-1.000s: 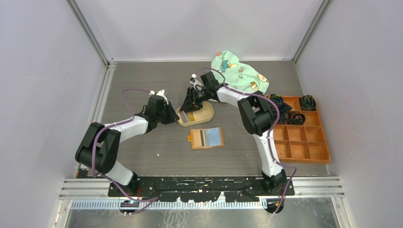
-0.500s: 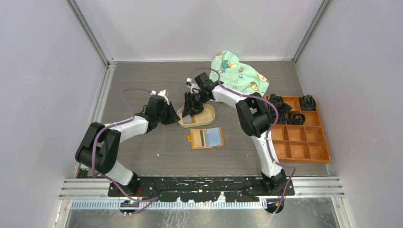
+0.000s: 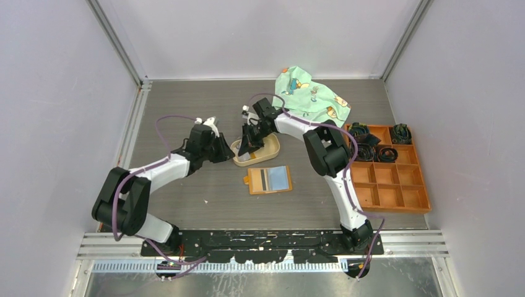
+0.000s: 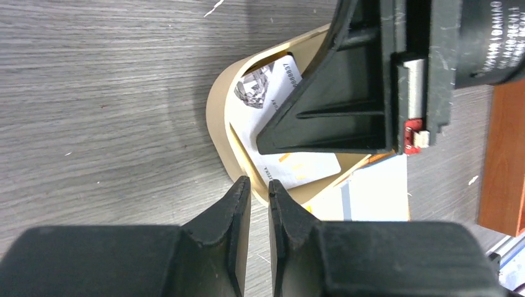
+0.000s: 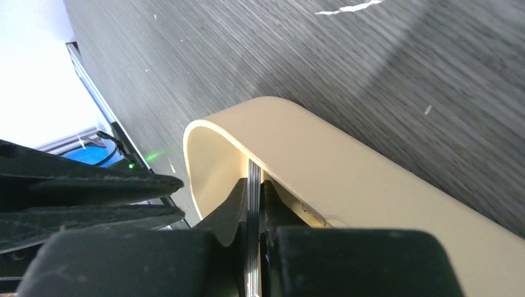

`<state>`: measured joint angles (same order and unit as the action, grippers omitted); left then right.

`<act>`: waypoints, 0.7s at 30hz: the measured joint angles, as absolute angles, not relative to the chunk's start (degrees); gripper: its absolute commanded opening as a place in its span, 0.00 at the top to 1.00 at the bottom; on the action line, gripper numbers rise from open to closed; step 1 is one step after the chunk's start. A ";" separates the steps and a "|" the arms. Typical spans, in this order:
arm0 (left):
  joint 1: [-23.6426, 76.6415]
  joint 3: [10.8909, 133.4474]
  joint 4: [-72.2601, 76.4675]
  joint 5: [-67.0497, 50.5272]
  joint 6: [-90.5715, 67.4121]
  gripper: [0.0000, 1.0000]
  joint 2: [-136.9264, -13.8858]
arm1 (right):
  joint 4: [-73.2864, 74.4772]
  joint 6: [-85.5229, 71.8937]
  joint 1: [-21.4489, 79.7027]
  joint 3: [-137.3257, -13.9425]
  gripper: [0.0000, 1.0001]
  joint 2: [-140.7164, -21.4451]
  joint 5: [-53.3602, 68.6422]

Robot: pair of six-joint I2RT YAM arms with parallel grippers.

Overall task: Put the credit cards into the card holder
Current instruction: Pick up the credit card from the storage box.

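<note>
The tan oval tray [image 3: 270,148] sits mid-table. My right gripper [image 3: 247,145] reaches down into its left end. In the right wrist view that gripper [image 5: 255,185] is shut on a thin stack of credit cards [image 5: 254,170], seen edge-on against the tray wall [image 5: 322,154]. More white cards [image 4: 297,167] lie flat in the tray. My left gripper [image 4: 255,185] hovers by the tray's rim [image 4: 216,111] at the near left. The orange card holder [image 3: 254,181] lies open in front of the tray, with a blue card [image 3: 280,177] and a dark-striped card [image 3: 263,179] on it.
A green printed cloth [image 3: 312,93] lies at the back. An orange compartment box [image 3: 396,179] stands at the right, with black rings [image 3: 379,150] in its far cells. Metal rails line the table's left edge and near edge.
My right gripper has closed on the cards inside the tray and moved slightly lower. The left gripper has risen slightly while its elbow has swung a little.
</note>
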<state>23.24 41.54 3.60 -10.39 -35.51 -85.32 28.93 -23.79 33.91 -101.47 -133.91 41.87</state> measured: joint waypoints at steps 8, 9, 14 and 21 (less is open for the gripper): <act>23.24 36.91 2.61 -10.20 -35.29 0.77 -73.01 | 26.98 -23.90 31.99 -99.72 0.99 -133.36 45.17; 23.24 36.21 2.52 -10.09 -35.29 0.77 -71.29 | 26.79 -23.94 31.51 -98.94 0.98 -132.94 45.60; 23.24 32.23 1.80 -9.96 -35.38 0.76 -63.51 | 26.26 -24.03 30.11 -98.00 0.85 -131.70 46.94; 23.24 27.79 0.40 -9.76 -35.77 0.76 -57.87 | 25.67 -24.14 29.85 -98.00 0.71 -131.50 48.18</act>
<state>23.24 27.79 0.40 -9.76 -35.77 -57.87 25.67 -24.14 29.85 -98.00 -131.50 48.18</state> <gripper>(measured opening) 0.240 0.271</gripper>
